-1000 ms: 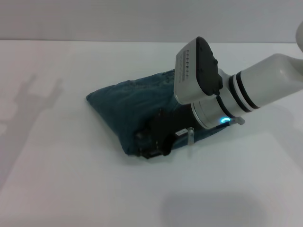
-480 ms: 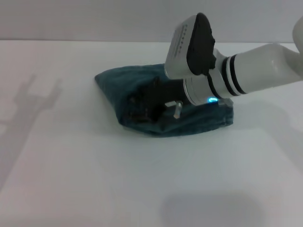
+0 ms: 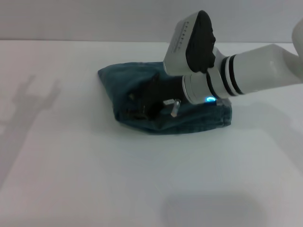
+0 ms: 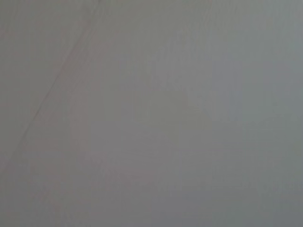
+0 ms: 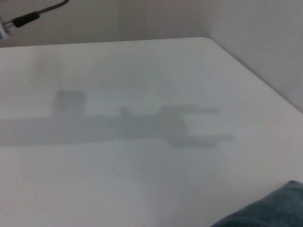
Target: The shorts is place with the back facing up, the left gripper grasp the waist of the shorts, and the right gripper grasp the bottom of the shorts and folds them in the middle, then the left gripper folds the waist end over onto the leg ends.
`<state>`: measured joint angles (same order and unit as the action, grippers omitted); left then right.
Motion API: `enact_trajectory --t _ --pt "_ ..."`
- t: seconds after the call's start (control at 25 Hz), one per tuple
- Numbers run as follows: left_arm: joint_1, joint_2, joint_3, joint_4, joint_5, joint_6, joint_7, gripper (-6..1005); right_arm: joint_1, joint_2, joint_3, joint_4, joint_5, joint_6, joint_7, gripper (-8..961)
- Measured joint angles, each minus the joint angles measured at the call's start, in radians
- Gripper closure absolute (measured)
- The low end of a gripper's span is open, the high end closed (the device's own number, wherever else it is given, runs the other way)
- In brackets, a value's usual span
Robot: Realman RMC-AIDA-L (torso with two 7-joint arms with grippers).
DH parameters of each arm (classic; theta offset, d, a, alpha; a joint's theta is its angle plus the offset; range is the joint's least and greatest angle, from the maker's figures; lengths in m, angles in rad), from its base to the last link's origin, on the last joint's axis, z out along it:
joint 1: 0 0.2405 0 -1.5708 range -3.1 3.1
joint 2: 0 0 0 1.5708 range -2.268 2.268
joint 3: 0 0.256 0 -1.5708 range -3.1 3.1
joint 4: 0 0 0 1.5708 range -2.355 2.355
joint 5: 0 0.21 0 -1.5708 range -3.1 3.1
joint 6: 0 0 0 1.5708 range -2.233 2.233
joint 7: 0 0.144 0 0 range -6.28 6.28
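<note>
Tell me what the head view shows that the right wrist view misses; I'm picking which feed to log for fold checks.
Only the head view shows the right gripper low over the folded shorts, with its blue-lit wrist. Only the right wrist view shows the table's far corner; both show an arm-shaped shadow across the table. Both show the white table and blue denim, though the wrist view catches just a corner of it. The left gripper appears in neither.

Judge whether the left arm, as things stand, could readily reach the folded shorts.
Probably not readily: the left end effector is out of view, and the right end effector sits over the shorts, blocking their middle.
</note>
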<state>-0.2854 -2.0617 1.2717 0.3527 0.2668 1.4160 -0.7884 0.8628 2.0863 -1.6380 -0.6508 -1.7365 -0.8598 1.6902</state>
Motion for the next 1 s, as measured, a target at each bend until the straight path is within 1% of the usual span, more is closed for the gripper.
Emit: enact_trajectory --t 0.08,0.2,0.28,0.4,0.48,0.56,0.68,0.76,0.96,1.0 --pt "0.000 0.000 -0.005 0.000 0.000 0.000 0.000 191 -0.010 -0.003 0.005 -0.009 0.010 -0.064 0.000 465" --pt "0.001 0.000 -0.012 -0.001 0.000 0.000 0.000 191 -0.055 -0.011 0.017 -0.062 0.056 -0.197 -0.042 466" --pt "0.002 0.000 -0.014 -0.002 0.000 0.000 0.000 192 -0.115 -0.013 0.047 -0.134 0.088 -0.293 -0.102 466" --pt "0.004 0.000 -0.016 -0.002 0.000 -0.002 0.000 193 -0.222 -0.010 0.120 -0.239 0.180 -0.404 -0.219 466" --pt "0.005 0.000 -0.017 -0.002 0.000 -0.003 0.000 193 -0.291 -0.009 0.158 -0.272 0.294 -0.435 -0.314 465" --pt "0.006 -0.001 -0.017 -0.003 0.000 -0.003 0.000 193 -0.356 -0.009 0.190 -0.270 0.434 -0.435 -0.438 465" --pt "0.006 -0.001 -0.020 -0.016 0.000 -0.001 0.000 194 -0.434 -0.008 0.214 -0.226 0.655 -0.427 -0.641 465" --pt "0.005 -0.001 -0.024 -0.028 0.000 0.002 0.000 195 -0.462 -0.007 0.218 -0.167 0.805 -0.426 -0.771 466" --pt "0.014 -0.002 -0.035 -0.029 0.000 0.004 0.000 196 -0.471 -0.006 0.220 0.037 1.198 -0.435 -1.032 465" --pt "0.018 -0.003 -0.038 -0.035 0.000 0.007 0.000 196 -0.462 -0.006 0.216 0.116 1.355 -0.436 -1.136 465"
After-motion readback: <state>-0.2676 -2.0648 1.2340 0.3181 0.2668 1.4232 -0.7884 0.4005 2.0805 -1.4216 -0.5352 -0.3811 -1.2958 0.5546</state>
